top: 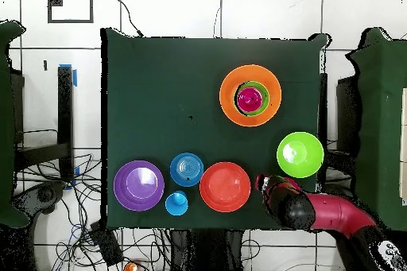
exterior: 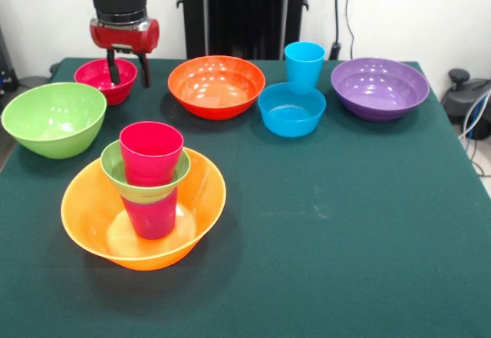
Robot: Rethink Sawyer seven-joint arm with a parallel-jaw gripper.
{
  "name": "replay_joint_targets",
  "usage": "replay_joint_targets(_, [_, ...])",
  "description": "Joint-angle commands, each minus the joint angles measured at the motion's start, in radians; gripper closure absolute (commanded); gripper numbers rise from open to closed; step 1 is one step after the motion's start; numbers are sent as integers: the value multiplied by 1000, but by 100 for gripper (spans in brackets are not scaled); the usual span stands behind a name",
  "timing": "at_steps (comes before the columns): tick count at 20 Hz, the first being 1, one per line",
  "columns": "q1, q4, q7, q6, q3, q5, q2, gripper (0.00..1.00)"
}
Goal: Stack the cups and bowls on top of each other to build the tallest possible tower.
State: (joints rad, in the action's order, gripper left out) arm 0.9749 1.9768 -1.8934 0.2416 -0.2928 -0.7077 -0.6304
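The tower stands at the front left: a large orange bowl (exterior: 84, 215) holds a purple-magenta cup (exterior: 153, 215), a small lime green bowl (exterior: 115, 171) sits on that cup, and a red-pink cup (exterior: 151, 148) stands in the green bowl. The tower also shows in the overhead view (top: 229, 97). My gripper (exterior: 129, 73) is open at the back left, low over the small pink-red bowl (exterior: 93, 73). One finger is inside the bowl and the other just outside its right rim. In the overhead view the gripper (top: 266, 184) hides most of this bowl.
A large lime green bowl (exterior: 54, 117) (top: 300, 154) sits left of the tower. Along the back stand a red-orange bowl (exterior: 216, 85) (top: 225, 186), a small blue bowl (exterior: 291, 109) (top: 187, 169), a sky blue cup (exterior: 304, 63) (top: 176, 203) and a purple bowl (exterior: 380, 86) (top: 139, 185).
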Motion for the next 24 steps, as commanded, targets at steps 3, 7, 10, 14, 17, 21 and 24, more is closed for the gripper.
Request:
replay_joint_targets(3, [-43,-60,86,63,-51,-70,12,0])
replay_joint_targets(7, [-66,-74,80,92,-16,-75,9,0])
replay_joint_targets(10, [-70,-75,70,76,-4,-90,12,0])
replay_joint_targets(14, [-63,-66,63,62,-8,-91,10,0])
replay_joint_targets(17, [-63,-58,55,44,-7,-93,7,100])
replay_joint_targets(21, [-61,-41,49,17,-14,-97,0,100])
replay_joint_targets(24, [-61,-41,48,7,-18,-98,3,100])
